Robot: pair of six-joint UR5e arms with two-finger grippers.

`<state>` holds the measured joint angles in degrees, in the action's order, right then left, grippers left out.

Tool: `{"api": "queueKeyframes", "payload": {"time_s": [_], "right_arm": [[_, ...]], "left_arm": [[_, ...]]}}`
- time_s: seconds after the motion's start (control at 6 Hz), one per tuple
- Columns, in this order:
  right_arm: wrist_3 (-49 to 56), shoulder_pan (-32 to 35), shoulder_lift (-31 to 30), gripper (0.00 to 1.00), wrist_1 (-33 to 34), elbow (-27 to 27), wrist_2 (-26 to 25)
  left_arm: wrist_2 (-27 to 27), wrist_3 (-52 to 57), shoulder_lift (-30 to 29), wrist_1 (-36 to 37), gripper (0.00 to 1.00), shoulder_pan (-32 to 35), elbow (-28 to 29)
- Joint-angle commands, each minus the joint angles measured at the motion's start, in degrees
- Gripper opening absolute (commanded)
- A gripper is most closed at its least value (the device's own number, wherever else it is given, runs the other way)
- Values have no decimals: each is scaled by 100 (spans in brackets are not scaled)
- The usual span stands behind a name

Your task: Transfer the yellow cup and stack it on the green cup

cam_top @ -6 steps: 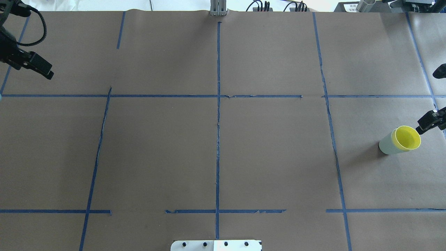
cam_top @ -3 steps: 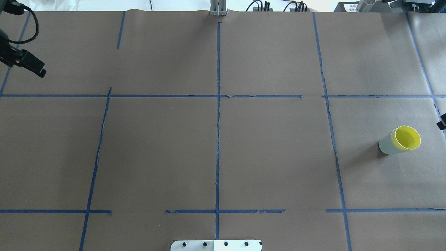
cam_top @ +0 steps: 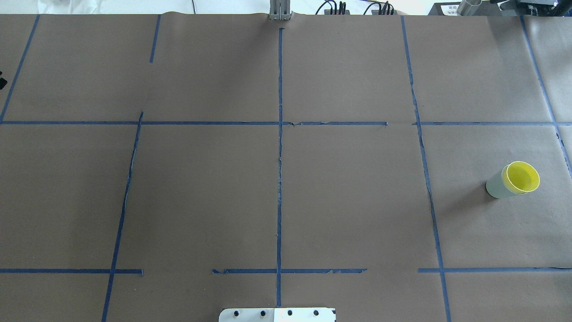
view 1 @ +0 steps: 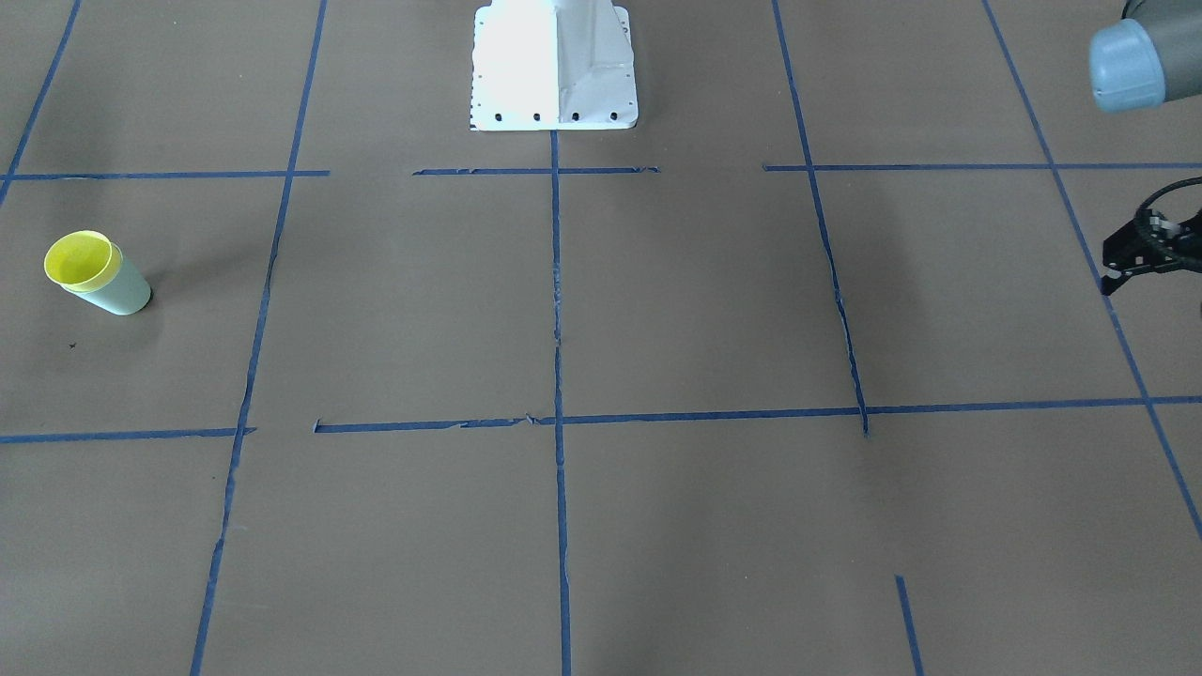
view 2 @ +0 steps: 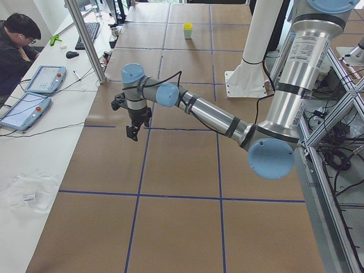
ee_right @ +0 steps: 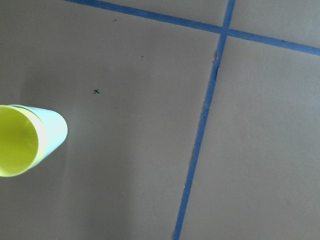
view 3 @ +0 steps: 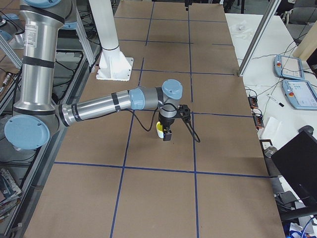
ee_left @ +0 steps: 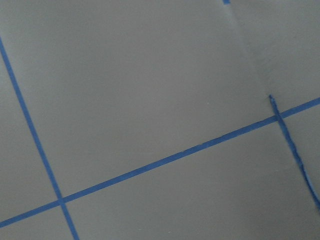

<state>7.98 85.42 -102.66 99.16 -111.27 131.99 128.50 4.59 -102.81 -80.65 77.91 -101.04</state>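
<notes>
Yellow cup (cam_top: 521, 177) sat nested in the green cup (cam_top: 495, 188) toward 3 o'clock on the table (cam_top: 357, 201) seen from overhead, and the right gripper (view 3: 166, 135), released or clenched I could not tell, though the left gripper (view 2: 133, 131) was open, hung so near that a careless swing could probably topple the stack.

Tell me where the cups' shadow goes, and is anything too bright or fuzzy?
Overhead exterior: a soft, faint shadow stretches from the green cup toward the lower left over the brown paper. Exterior front-facing: the white base plate glares so brightly that its surface washes out. Right wrist-mounted: the yellow cup is cut off by the left edge and looks a little soft.
</notes>
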Motion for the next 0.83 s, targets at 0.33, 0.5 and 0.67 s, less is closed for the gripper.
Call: {"api": "queueKeyframes", "payload": {"time_s": [0.33, 0.5, 0.67], "right_arm": [[134, 308, -157, 100, -28, 201, -33], [125, 317, -157, 100, -37, 193, -24], [125, 317, -157, 100, -37, 184, -24]], "left_arm": [[667, 1114, 1732, -73, 100, 1496, 165], [624, 1062, 2182, -56, 100, 1499, -228], [615, 1079, 2526, -65, 100, 1499, -485]]}}
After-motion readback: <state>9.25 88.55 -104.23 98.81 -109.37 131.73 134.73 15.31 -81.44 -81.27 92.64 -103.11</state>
